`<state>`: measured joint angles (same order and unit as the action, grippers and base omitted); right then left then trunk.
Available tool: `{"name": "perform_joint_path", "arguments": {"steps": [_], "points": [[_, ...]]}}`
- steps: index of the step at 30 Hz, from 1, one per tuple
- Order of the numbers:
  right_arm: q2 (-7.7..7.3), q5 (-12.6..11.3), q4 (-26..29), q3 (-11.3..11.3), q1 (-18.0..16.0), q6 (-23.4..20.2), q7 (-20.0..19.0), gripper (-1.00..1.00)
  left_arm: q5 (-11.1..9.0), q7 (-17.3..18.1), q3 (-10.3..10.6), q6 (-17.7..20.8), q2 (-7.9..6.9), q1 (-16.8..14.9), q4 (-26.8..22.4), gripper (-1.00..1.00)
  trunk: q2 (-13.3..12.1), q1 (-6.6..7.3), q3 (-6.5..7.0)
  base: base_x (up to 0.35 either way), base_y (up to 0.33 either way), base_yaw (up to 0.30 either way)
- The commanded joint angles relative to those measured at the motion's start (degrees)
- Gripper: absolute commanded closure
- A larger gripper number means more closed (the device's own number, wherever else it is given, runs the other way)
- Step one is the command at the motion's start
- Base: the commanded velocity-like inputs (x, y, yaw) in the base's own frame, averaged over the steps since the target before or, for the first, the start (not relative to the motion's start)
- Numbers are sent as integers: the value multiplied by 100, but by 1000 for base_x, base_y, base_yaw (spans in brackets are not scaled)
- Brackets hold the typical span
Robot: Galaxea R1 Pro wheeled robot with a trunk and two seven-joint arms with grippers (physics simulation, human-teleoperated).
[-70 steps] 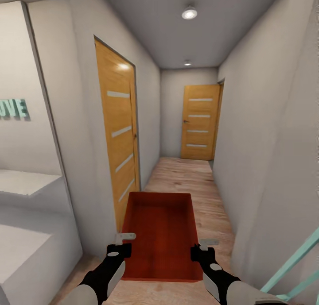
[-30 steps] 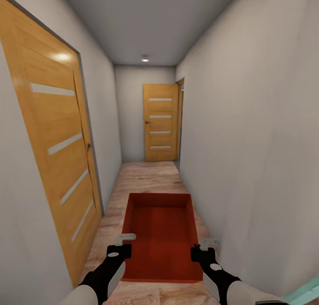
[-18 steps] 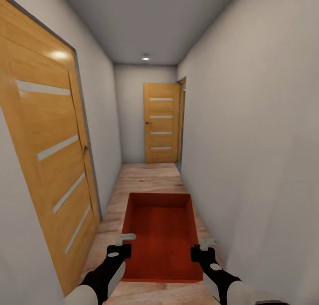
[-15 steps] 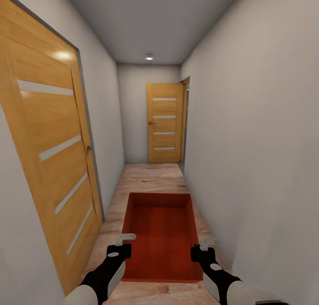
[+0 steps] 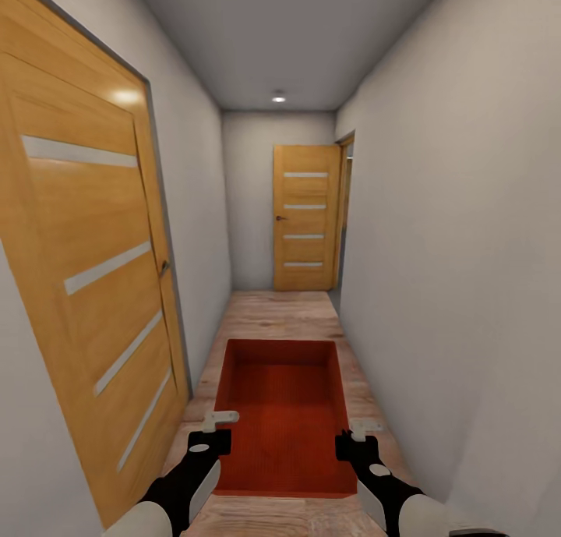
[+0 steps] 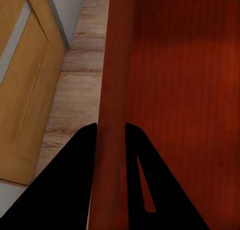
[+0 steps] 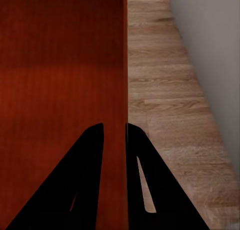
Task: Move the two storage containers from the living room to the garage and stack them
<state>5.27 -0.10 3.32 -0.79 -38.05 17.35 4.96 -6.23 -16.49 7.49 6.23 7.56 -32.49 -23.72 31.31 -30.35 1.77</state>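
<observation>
— Item under inspection and its location?

— One storage container (image 5: pixel 284 416), orange-red, open-topped and finely ribbed, is being held level in front of the robot, above a light wood plank floor (image 5: pixel 284 315) in a narrow corridor. Its interior is being shown bare.

— How is it being gripped?

— By both long walls. The left gripper (image 5: pixel 219 422) is being kept pinched on the left wall about midway along; in the left wrist view one black finger (image 6: pixel 75 180) is being seen outside the wall and the other inside, with the rim (image 6: pixel 112 140) clamped between them. The right gripper (image 5: pixel 357 430) is being kept pinched on the right wall in the same manner; in the right wrist view the fingers (image 7: pixel 85 175) are being seen pressed against either face of the wall (image 7: pixel 125 89).

— Surroundings?

— Pale grey walls are being recorded close on both sides. An orange wooden door (image 5: pixel 93 272) with four pale glass slits is being noted close by on the left, shut, with a small handle at its far edge. A second door of the same kind (image 5: pixel 306 217) is being noted at the far end, standing open. Just right of it, an opening in the right wall (image 5: pixel 345 210) is being seen. One round ceiling light (image 5: pixel 278 97) is being seen lit at the far end.
</observation>
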Motion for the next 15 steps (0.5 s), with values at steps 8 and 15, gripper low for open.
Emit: {"name": "perform_joint_path", "arguments": {"steps": [8,15], "points": [[-56,28,11,-35,-1,174,-15,100,-98,-65,-433,36,-114,-2,-2,100,3,-5,-1,322,0,1],[-53,28,11,-35,-1,180,-15,100,-98,-65,-433,36,-117,-1,-8,100,3,-5,-1,322,0,0]]}}
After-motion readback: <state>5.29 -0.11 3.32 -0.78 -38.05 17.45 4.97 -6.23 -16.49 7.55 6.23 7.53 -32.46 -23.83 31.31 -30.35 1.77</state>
